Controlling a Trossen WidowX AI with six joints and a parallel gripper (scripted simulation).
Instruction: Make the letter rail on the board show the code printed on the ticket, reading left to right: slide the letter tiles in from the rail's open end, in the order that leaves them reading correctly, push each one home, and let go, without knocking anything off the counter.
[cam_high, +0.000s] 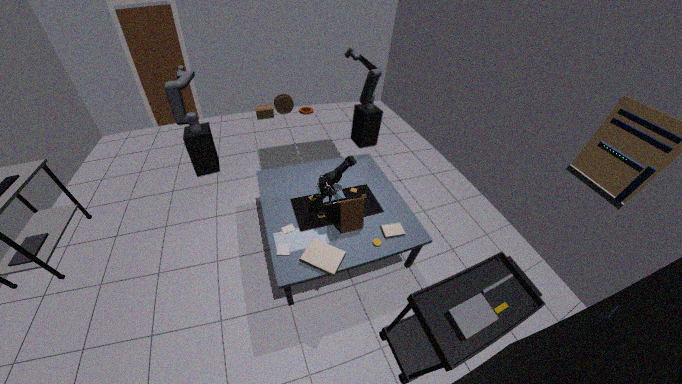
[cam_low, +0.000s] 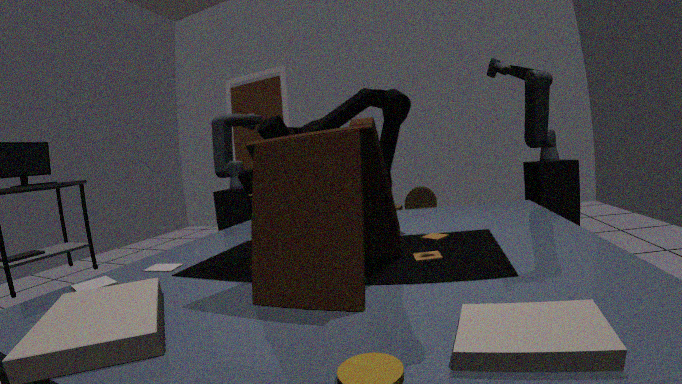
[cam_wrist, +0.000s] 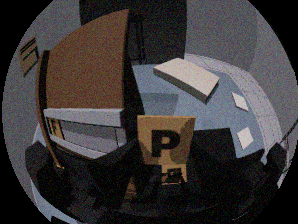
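Note:
My gripper (cam_wrist: 165, 143) is shut on a tile marked P (cam_wrist: 177, 143), held upright to the right of the letter rail (cam_wrist: 85, 116) in the wrist view. The rail runs along the brown board (cam_wrist: 87, 75) (cam_high: 352, 216) (cam_low: 307, 220). A tile that looks like an F (cam_wrist: 55, 128) sits at the rail's far left, and bare rail shows between it and the near end. The P tile is outside the rail. Another tile (cam_wrist: 179, 168) lies below it. The exterior camera sees only the board's back, which hides the gripper. The ticket's print cannot be read.
Loose tiles (cam_high: 353, 190) (cam_low: 436, 236) lie on the black mat (cam_high: 372, 205) (cam_low: 470, 265). A large pale block (cam_high: 323, 257) (cam_low: 95, 320) (cam_wrist: 185, 76), a smaller pale block (cam_high: 393, 230) (cam_low: 535, 327) and a yellow disc (cam_high: 377, 242) (cam_low: 370, 369) stand on the blue counter.

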